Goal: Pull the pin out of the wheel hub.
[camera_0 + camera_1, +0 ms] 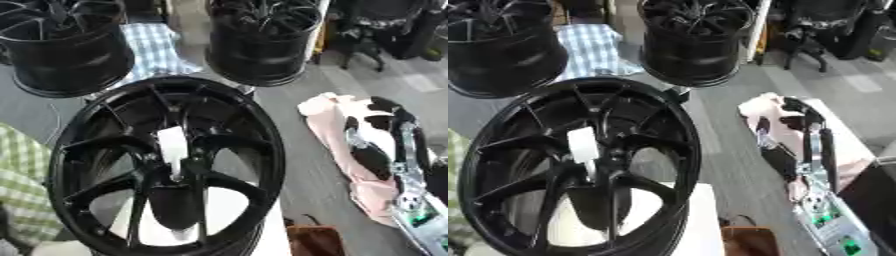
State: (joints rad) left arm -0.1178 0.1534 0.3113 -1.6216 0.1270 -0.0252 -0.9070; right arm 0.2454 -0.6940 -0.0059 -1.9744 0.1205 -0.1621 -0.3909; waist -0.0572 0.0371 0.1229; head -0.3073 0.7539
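A large black wheel hub (pixel 166 165) fills the near left of the surface (pixel 271 240), tilted toward the camera. The right hand (pixel 794 135) lies to the right over pink cloth (pixel 337 130); whether its fingers are open or curled cannot be told. A white pin (pixel 172 147) stands in the hub's centre.

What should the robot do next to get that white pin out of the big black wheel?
Probably bring the right robot hand across to the white pin. The pin stands in the wheel hub with nothing holding it, and that robot hand is off to the side over pink cloth.
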